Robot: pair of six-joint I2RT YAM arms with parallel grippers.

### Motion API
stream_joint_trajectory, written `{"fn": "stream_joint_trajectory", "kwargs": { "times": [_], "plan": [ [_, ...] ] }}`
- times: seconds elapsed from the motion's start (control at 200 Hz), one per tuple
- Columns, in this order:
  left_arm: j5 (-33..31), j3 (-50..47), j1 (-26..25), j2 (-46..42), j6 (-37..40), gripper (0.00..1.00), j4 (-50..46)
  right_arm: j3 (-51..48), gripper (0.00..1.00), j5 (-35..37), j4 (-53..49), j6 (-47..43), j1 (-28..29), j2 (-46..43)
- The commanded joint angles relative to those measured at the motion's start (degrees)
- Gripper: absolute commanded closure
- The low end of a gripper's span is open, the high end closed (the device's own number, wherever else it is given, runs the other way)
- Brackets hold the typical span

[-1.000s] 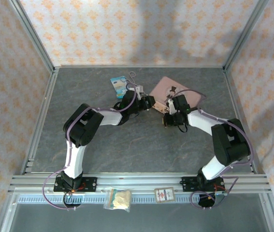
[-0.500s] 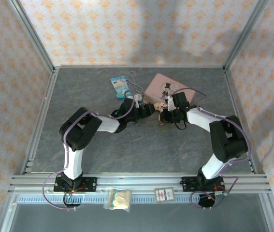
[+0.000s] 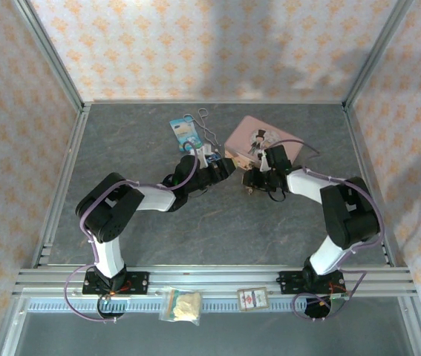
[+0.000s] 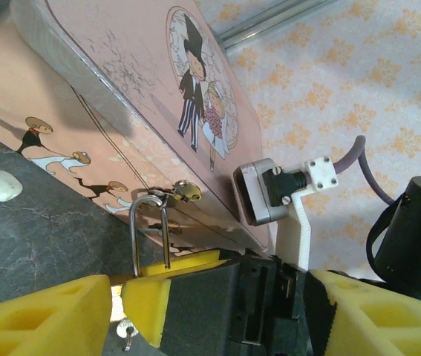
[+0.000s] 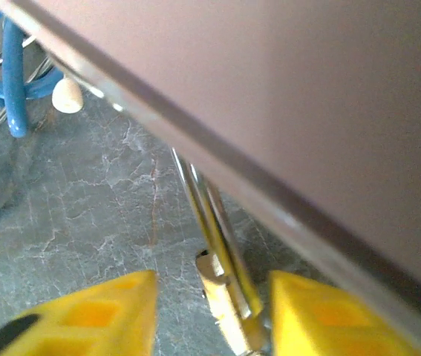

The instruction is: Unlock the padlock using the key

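One tiny brass-yellow padlock (image 5: 229, 308) hangs by its thin silver shackle (image 4: 149, 233) from the small brass clasp (image 4: 186, 191) on the near edge of the pink rectangular tin with a cartoon couple on its lid (image 4: 121, 89), its body low by the grey stone-patterned tabletop (image 3: 195, 230). Around it the right claw (image 5: 211, 291) stands spread, its yellow fingers (image 5: 99, 315) on either side of the brass body, one clearly apart from it and the other just beside it. Facing it near the tin's corner, the left claw (image 4: 209, 295) is spread wide too and holds nothing, with a blue-and-white card packet (image 3: 184, 133) lying on the tabletop beyond it.
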Motion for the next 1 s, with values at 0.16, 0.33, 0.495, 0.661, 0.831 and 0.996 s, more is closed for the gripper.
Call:
{"fn": "stream_joint_trajectory", "kwargs": {
  "times": [0.16,0.33,0.495,0.661,0.831,0.996],
  "plan": [
    [-3.1,1.6,-2.4,-1.6,5.9,0.33,-6.9,1.8,0.43,6.2,-6.2,2.8,-0.1,-11.6],
    [-4.5,5.4,-3.7,2.5,8.6,0.33,-11.1,2.8,0.39,11.9,-7.8,3.8,-0.5,-17.3],
    [-2.8,10.5,-4.6,8.9,10.0,0.38,-12.6,2.8,0.33,18.3,-6.9,3.4,-4.1,-20.7],
    [-4.1,16.6,-6.0,12.4,13.6,0.38,-21.3,2.8,0.3,19.4,-5.9,1.5,-10.6,-20.6],
    [-8.1,21.8,-7.1,14.8,18.3,0.36,-30.2,0.0,0.24,22.1,-1.5,2.9,-13.4,-19.9],
    [-9.4,26.1,-7.2,17.9,20.7,0.41,-34.8,-2.9,0.23,19.0,3.6,4.8,-16.0,-19.1]
  ]
}}
